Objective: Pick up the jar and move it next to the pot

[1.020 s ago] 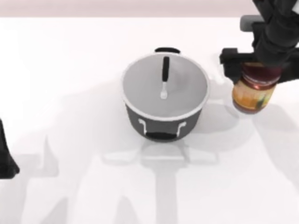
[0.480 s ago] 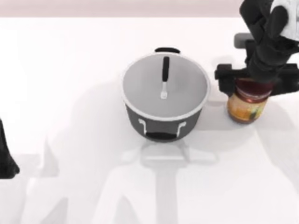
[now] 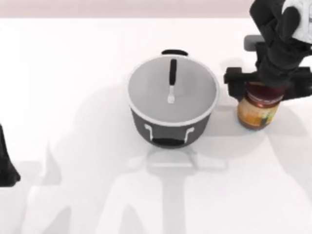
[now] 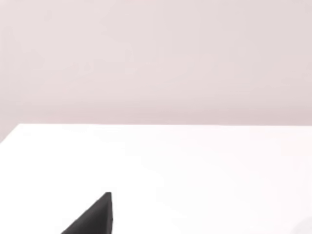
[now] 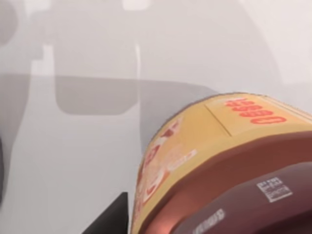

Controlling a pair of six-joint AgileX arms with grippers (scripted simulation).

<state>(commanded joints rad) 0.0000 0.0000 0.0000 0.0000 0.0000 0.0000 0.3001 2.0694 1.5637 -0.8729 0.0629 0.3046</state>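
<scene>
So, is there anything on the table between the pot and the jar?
No. In the top view only a bare strip of table separates the pot from the jar, which the right gripper holds from above.

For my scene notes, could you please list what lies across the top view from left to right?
Parked left arm → the pot → the jar, with the right gripper over its lid.

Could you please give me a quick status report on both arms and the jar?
Right gripper over jar, jar just right of pot, not touching. Left arm parked at table's left edge. Nothing in the way.
</scene>
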